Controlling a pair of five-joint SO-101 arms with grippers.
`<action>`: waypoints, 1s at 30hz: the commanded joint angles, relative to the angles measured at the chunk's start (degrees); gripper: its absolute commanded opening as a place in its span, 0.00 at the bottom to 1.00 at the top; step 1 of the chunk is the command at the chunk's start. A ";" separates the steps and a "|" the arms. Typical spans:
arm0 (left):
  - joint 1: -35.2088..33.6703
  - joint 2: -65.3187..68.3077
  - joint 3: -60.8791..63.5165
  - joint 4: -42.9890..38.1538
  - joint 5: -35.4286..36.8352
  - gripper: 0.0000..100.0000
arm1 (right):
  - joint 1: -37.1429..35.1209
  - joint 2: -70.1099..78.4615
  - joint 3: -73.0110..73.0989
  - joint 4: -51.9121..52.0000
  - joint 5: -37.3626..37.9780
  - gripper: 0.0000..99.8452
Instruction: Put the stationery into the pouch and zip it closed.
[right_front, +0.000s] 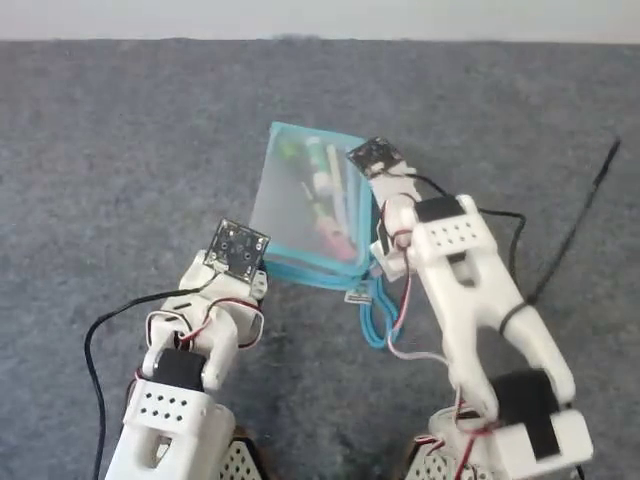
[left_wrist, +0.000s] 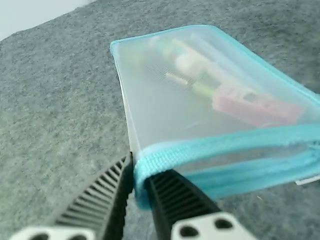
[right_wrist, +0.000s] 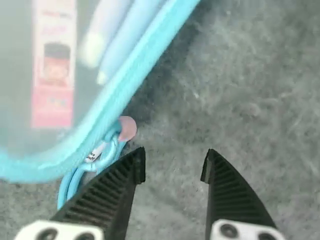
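High view: translucent soft-plastic pouch (right_front: 290, 210), teal zip edging, mid grey carpet surface (right_front: 120, 130), stationery (right_front: 325, 190) inside.
Left wrist: left tool (left_wrist: 137, 172) clamps its near-left corner. Likely limp, light, slick film, so hold the seam.
Right wrist: right tool (right_wrist: 172, 160), jaws apart, beside pink zip pull (right_wrist: 126, 128). Grab that.

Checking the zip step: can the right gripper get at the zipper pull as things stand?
Probably yes: the right gripper is open, with the pink zipper pull just beside one finger and nothing between. The left gripper pinches the pouch at a corner.
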 joint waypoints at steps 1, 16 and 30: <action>0.62 0.00 -1.98 -1.49 0.62 0.01 | -1.89 -15.34 8.53 -4.35 0.79 0.19; 0.70 0.00 -1.98 -1.41 0.62 0.01 | -12.53 -35.91 27.69 -9.98 2.11 0.19; 0.70 0.00 -1.27 -1.49 0.62 0.01 | -9.71 -10.15 18.46 -22.37 1.76 0.14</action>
